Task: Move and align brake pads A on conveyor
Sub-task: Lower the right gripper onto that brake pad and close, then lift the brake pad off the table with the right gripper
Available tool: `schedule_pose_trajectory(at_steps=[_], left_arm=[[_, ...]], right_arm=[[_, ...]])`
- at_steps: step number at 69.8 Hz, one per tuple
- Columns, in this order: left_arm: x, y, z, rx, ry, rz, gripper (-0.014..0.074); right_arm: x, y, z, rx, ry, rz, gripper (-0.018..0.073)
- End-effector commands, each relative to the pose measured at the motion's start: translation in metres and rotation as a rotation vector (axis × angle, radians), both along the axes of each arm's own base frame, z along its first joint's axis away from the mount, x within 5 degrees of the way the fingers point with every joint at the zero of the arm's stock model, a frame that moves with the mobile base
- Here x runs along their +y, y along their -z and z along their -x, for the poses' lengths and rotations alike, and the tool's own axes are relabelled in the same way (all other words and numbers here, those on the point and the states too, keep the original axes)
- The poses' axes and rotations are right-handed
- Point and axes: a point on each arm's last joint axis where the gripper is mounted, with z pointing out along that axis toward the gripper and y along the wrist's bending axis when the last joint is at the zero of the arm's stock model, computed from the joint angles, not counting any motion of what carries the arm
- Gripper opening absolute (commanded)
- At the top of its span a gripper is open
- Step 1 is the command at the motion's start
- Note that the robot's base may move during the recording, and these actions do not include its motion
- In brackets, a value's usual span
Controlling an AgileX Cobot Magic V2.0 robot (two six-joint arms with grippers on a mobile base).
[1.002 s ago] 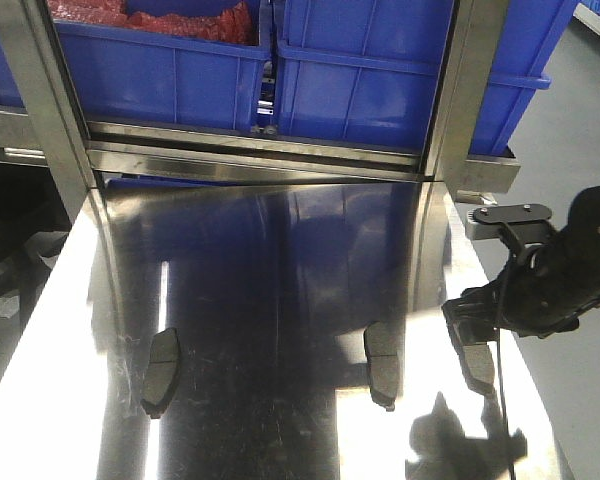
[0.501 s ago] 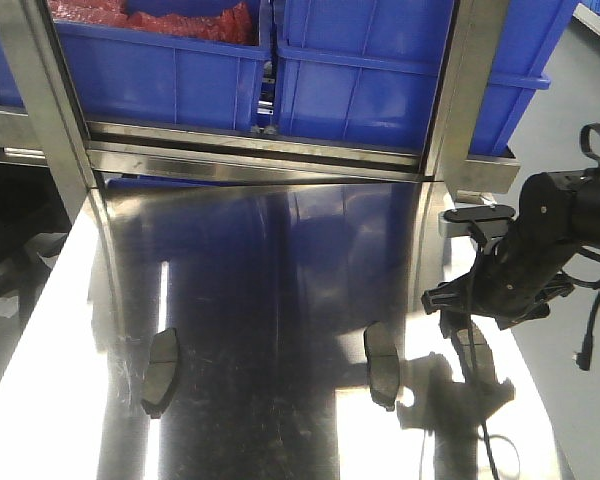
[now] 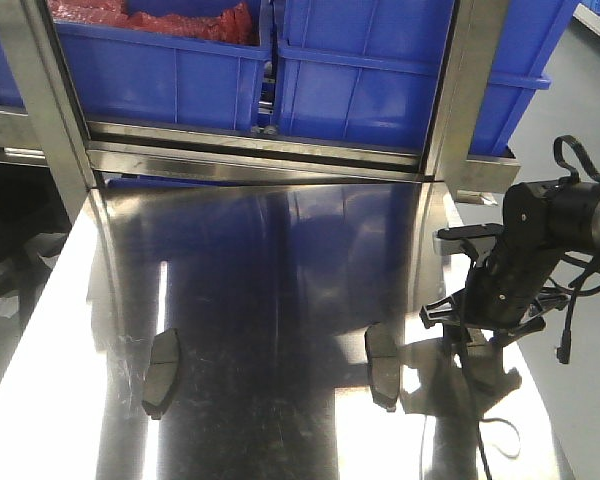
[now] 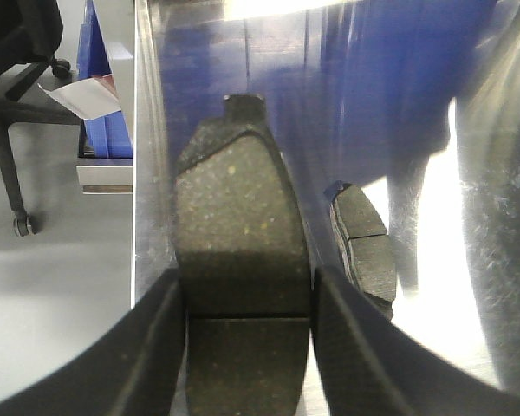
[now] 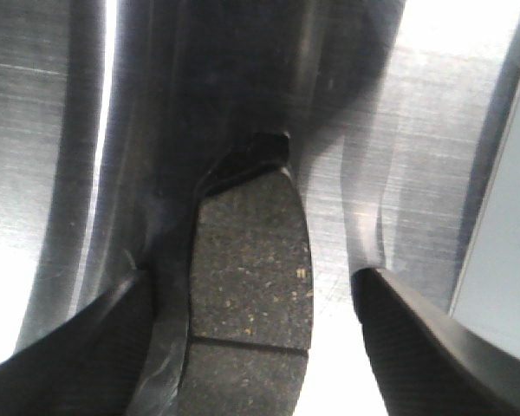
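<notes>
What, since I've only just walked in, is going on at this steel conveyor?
A two-armed robot is working on brake pads that lie on the steel conveyor. The left gripper is shut on the left-edge pad, with its fingers against both sides. The right gripper is open and straddles the right-edge pad without squeezing it. Two other pads lie untouched. The conveyor is in view.

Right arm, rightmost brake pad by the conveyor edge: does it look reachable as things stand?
Likely yes. The right hand hangs over that brake pad with fingers open, one on each side. Only bare steel conveyor shows around it, so nothing blocks the way down.
</notes>
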Motion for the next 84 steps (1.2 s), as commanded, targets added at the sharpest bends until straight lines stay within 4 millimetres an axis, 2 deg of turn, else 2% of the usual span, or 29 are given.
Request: schedule_pose_trajectory(at_steps=[1,12,36,46,55,68,84], left_arm=[[-0.001,-0.016,-0.004,-0.112,-0.007,0.030,-0.0007],[-0.001,-0.016,-0.004,-0.112,-0.007,0.030,-0.0007],[-0.001,-0.016,-0.004,-0.112,-0.007,0.030,-0.0007],[-0.001,-0.016,-0.004,-0.112,-0.007,0.030,-0.0007],[-0.001,-0.016,-0.004,-0.112,-0.007,0.030,-0.0007],[-0.001,-0.016,-0.004,-0.112,-0.007,0.030,-0.0007],[-0.001,-0.016,-0.004,-0.112,-0.007,0.030,-0.0007]], right_arm=[[0.001,-0.008,-0.001,-0.013,0.014,-0.006,0.0461],[0.001,-0.006,0.000,0.009,0.014,-0.003,0.0357],[0.000,-0.006,0.004,0.058,0.014,0.004,-0.0013],[0.000,-0.010,0.006,0.055,0.013,0.003,-0.0008],[-0.001,-0.024,0.007,0.008,0.018,-0.007,-0.0008],[-0.002,-0.060,0.013,-0.117,0.018,-0.027,-0.0008],[-0.005,-0.113,0.032,-0.289,0.016,-0.052,-0.0008]])
